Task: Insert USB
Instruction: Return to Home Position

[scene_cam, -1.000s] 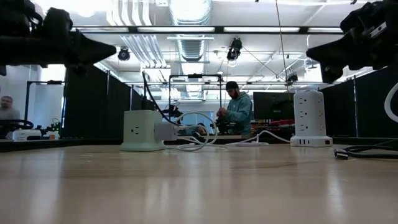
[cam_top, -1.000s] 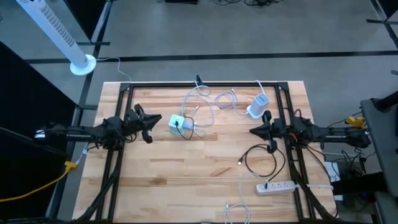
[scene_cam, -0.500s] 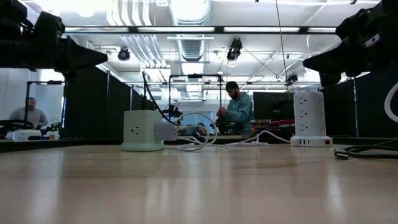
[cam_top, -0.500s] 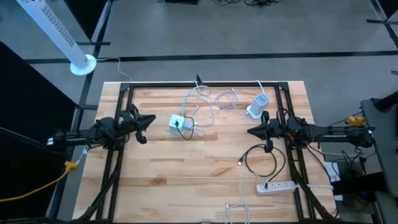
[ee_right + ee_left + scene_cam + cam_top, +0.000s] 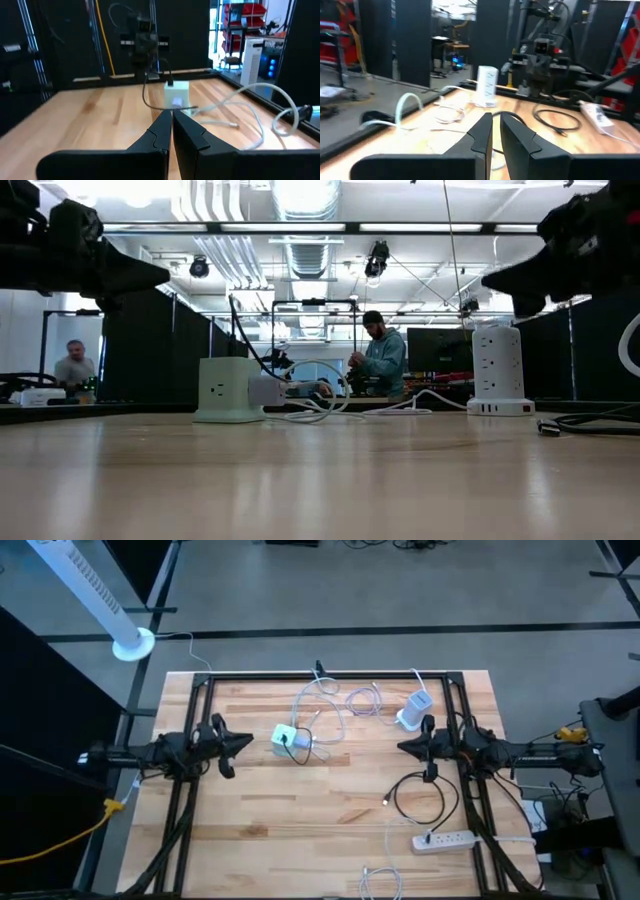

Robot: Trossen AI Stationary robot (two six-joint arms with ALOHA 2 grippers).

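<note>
On the wooden table (image 5: 330,810), seen from above, the pale green cube-shaped outlet extension (image 5: 287,741) sits left of centre with a black charger cable (image 5: 306,732) plugged into it. It lies just right of the left gripper (image 5: 246,741), whose fingertips point straight at it. The right gripper (image 5: 403,749) points back from well apart on the right, so the left arm is clearly the nearer. From table height, the green cube (image 5: 228,389) stands on the table with both grippers above it: the left gripper (image 5: 163,275) overhead to its left, the right gripper (image 5: 487,280) high on the right, over the white tower power strip (image 5: 497,370). In the left wrist view, the left gripper (image 5: 496,121) shows its fingers drawn together to a thin slit, with nothing between them. They aim across at the white tower (image 5: 487,86), and the cube itself is out of sight. In the right wrist view, the right gripper (image 5: 171,118) is likewise pressed closed and empty, and the cube (image 5: 176,94) lies dead ahead along its fingers. The plugging looks done, so each arm probably only needs to pull back along its own length, away from the cube.
</note>
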